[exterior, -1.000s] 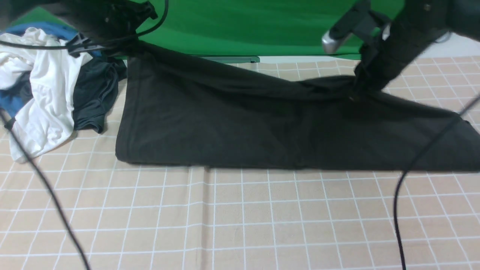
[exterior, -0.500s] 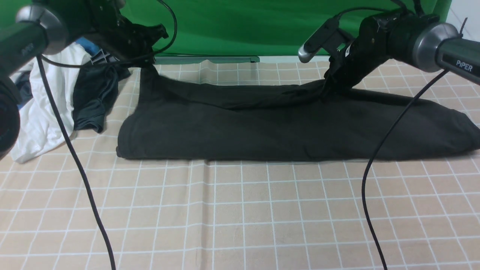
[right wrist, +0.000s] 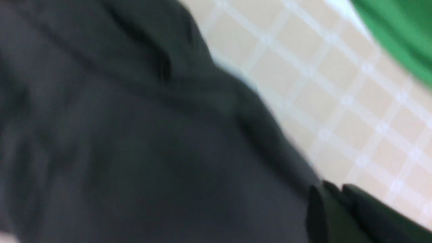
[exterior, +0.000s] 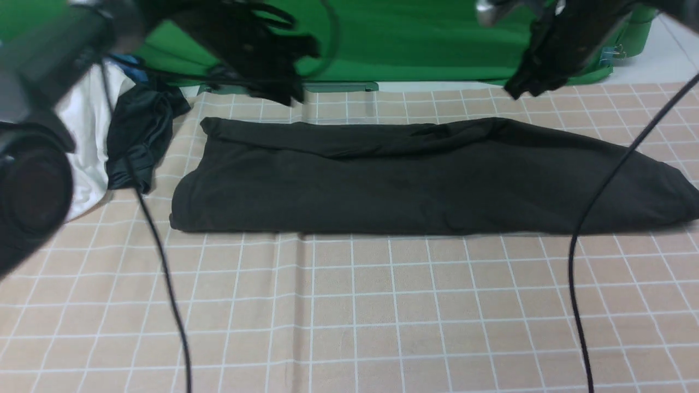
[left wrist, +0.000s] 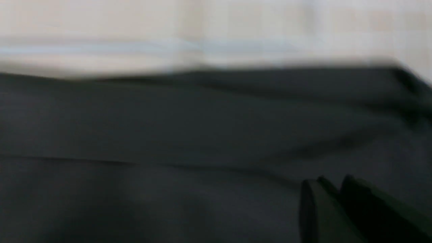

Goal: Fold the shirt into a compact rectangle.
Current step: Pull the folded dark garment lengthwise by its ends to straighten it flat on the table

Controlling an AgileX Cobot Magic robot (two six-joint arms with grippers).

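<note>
The black shirt [exterior: 415,180] lies on the checked cloth as a long folded band, its far edge doubled over toward the front. No print or label shows. My left gripper [exterior: 286,95] hangs blurred in the air above the band's far left corner, shut and clear of the fabric. My right gripper [exterior: 516,90] hovers above the far edge further right, also shut and holding nothing. In the left wrist view the fingertips [left wrist: 332,182] sit together over dark shirt cloth [left wrist: 168,135]. The right wrist view shows my closed gripper [right wrist: 332,187] by the shirt's edge [right wrist: 118,135].
A white garment [exterior: 87,147] and a dark teal garment [exterior: 134,136] are heaped at the far left, close to the shirt's left end. A green backdrop [exterior: 409,38] closes off the back. Black cables [exterior: 164,273] [exterior: 579,284] dangle across the checked tablecloth [exterior: 349,316].
Both grippers opened, dropped the shirt's far edge and shut again. The lifted fabric settled flat. My left gripper swung to the right; my right one moved up and away.
</note>
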